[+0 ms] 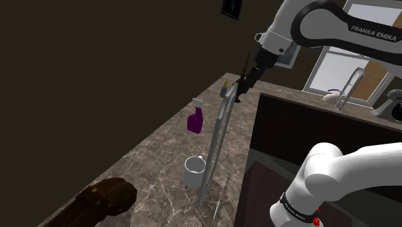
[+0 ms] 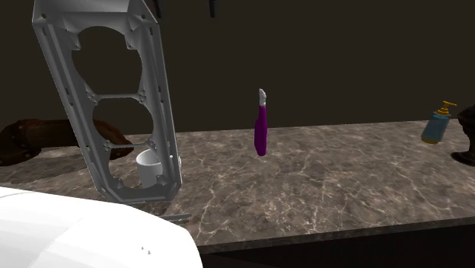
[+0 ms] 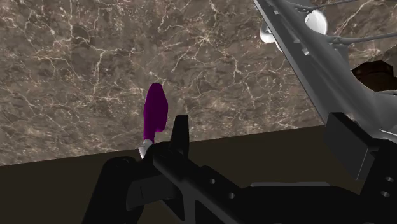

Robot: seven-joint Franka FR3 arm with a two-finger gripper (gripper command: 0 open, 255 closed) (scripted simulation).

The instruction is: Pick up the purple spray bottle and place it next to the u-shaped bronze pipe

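marbled surface (image 1: 145, 171) carries all items. tall grey metal frame (image 1: 216, 138) stands just beside the bottle — judged the chief obstruction to approach. brown bent pipe (image 1: 103, 197) lies well apart, at the shoulder view's lower left. pincer (image 1: 243, 82) hovers above, fingers spread wide, empty. white cup (image 1: 194, 171) sits by the frame. purple spray bottle (image 1: 195, 120) stands upright; judged light, rigid, slippery — grip the body below the neck.

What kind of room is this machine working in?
Most likely a kitchen: a long brown veined countertop along a wall, with a blue pump bottle, a white cup and a purple spray bottle standing on it, and what looks like dark cabinet fronts beside it.
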